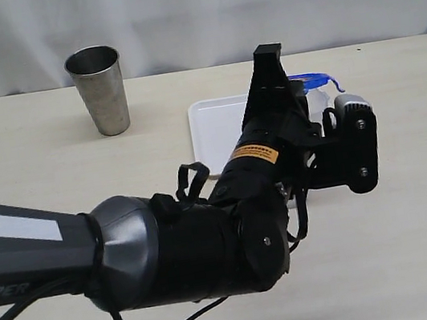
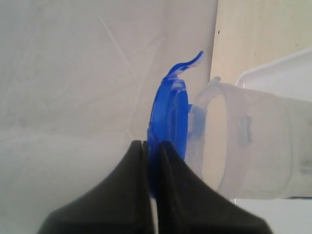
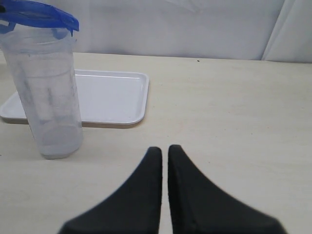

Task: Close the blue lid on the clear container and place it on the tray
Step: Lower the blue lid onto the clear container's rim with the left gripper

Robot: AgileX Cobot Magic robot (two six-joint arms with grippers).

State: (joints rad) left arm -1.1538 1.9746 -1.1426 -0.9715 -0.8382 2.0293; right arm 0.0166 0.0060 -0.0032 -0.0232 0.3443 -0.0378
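- Closest to me is the left arm point(image 1: 194, 244), reaching past the tray point(image 1: 216, 123) to the container's top.
- Its left claw point(image 2: 150, 144) is pressed together on the rim of the blue lid point(image 2: 170, 112): a thin blue edge shows between the two fingers.
- That lid lies across the mouth of the clear container point(image 3: 48, 97). One flap sticks out loose, and I cannot tell whether any flap is snapped down.
- That container stands upright on the bare table point(image 3: 234, 122), long axis vertical and mouth up. It is just in front of the tray, off its near edge, and not on the tray.
- Pressed together on nothing, the right claw point(image 3: 165, 148) hangs over the table on that same side of the tray, well apart from the container.
- My guess is that the next move turns on this: the left claw is already on the lid from the side, not in line with the container's axis. The tray then lies a short carry away, towards the back.
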